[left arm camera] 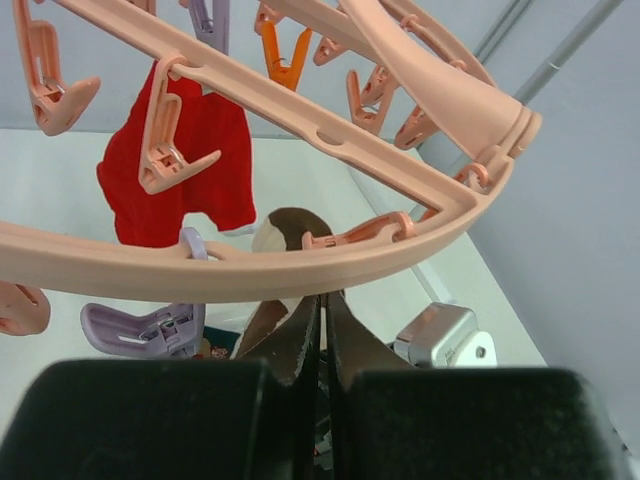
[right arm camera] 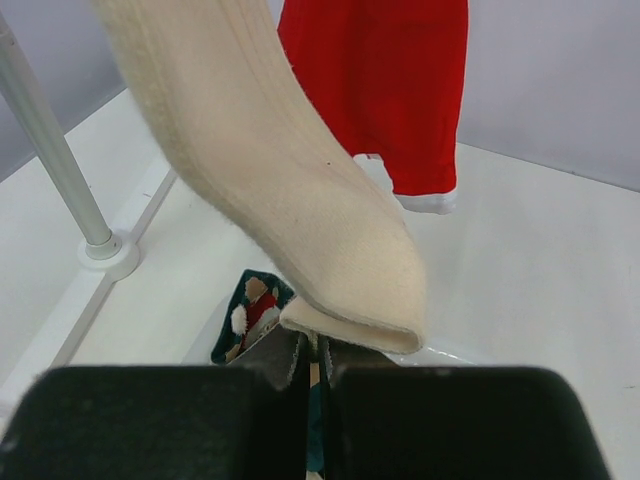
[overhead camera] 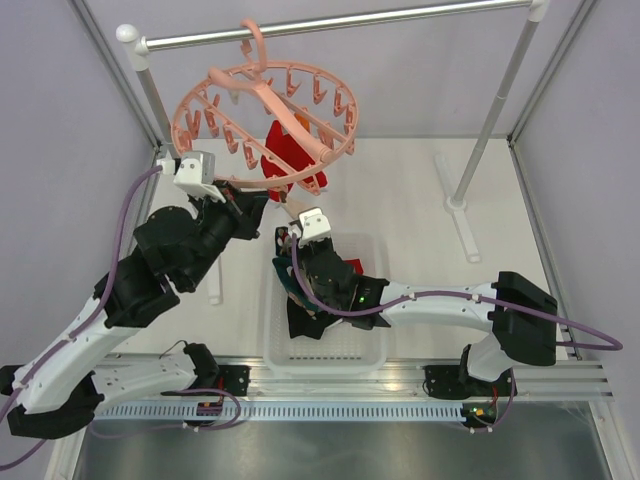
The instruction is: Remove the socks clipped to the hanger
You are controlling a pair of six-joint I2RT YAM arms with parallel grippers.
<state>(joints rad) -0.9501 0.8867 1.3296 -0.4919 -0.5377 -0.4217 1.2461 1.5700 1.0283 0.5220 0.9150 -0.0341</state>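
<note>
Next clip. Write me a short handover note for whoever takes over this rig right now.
Left gripper: shut, tips against the hanger rim; a real grip is unclear.
Right gripper: shut on the beige sock, which hangs from above.
Done: dark socks lie in the basket.
Left to do: pull the beige sock free, then unclip the red sock from the hanger.

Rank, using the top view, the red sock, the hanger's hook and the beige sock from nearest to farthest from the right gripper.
1. Beige sock, held in the right gripper.
2. Red sock, just beyond it.
3. Hanger's hook, far back on the rail.
</note>
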